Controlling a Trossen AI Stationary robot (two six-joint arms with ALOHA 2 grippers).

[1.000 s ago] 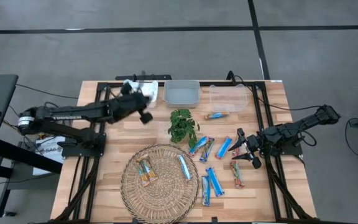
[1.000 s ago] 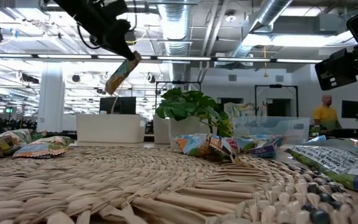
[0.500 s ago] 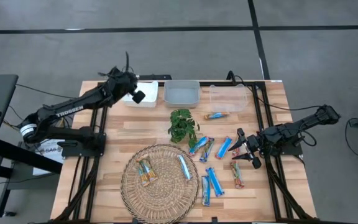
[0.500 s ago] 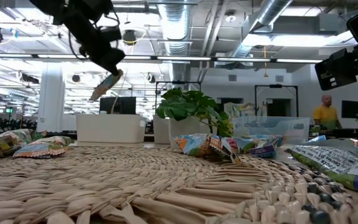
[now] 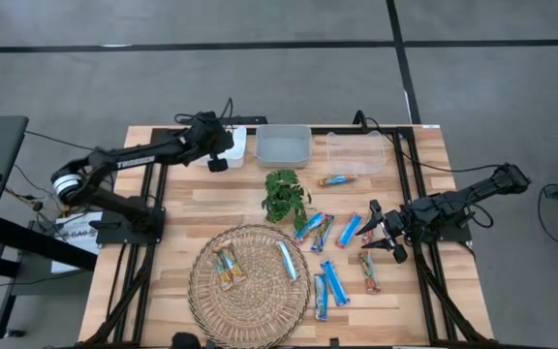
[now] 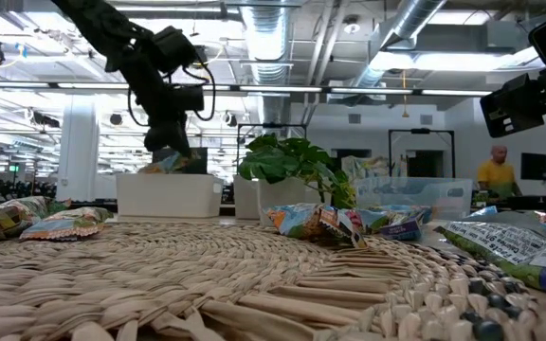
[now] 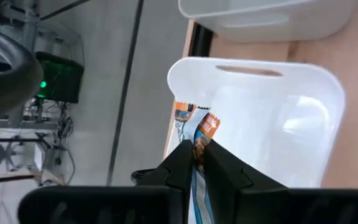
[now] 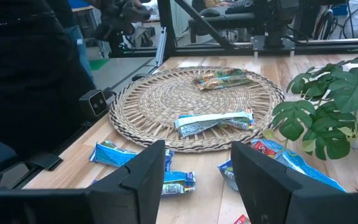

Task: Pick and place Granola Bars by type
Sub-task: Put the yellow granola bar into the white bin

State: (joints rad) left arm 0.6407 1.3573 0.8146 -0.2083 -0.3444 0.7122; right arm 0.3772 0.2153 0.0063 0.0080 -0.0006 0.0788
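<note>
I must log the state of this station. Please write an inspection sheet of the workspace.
Surface: wooden table with a woven mat.
Job's things: loose granola bars, three on the mat, one in front of the clear bin.
Clutter: small plant, grey bin.
Grippers: left gripper shut on a bar over the white bin; right gripper open, beside the loose bars.
Cables: black cables off the table's left.
Surroundings: a person far behind.

A grey floor (image 5: 260, 68) crossed by dark lines is surrounding the wooden bench (image 5: 211, 208); silver ducts (image 6: 273, 38) are running overhead, above a person (image 6: 494, 170) standing far behind.
</note>
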